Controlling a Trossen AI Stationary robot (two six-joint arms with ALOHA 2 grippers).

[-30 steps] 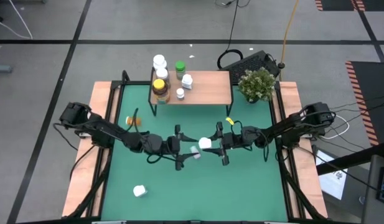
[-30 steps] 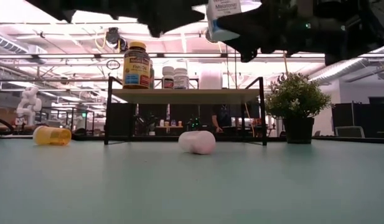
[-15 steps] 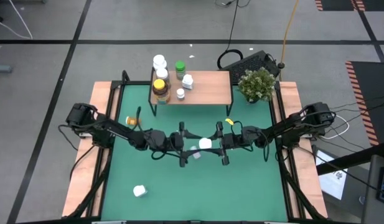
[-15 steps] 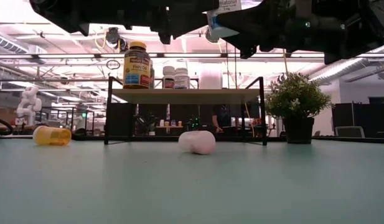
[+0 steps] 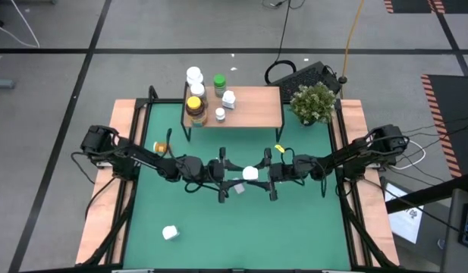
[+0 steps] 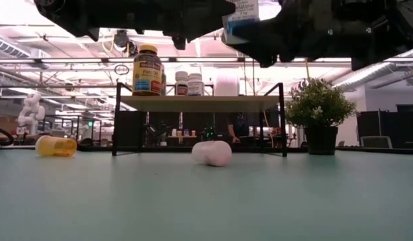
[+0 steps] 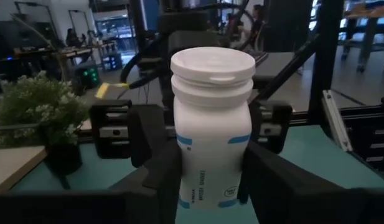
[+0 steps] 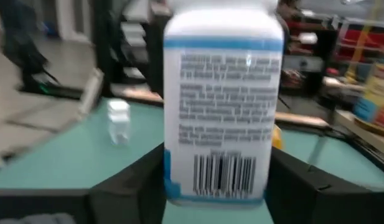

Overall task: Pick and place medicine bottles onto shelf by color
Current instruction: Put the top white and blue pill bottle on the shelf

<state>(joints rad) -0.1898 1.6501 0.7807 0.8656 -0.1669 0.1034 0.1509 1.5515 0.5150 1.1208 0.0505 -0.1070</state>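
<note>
My left fingers are closed on a white medicine bottle (image 5: 250, 174), holding it upright above the middle of the green desk (image 5: 294, 227). My right fingers are opening to let go of it. Another white bottle (image 6: 212, 152) lies on its side on the desk below, an orange one (image 6: 56, 146) lies far left, and a white jar (image 5: 170, 233) sits near the front. The shelf (image 5: 252, 106) at the far edge carries several bottles on its left end.

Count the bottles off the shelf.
4: orange bottle at left; held bottle in the left hand; fallen bottle beneath it; white jar near front. More may be hidden.
</note>
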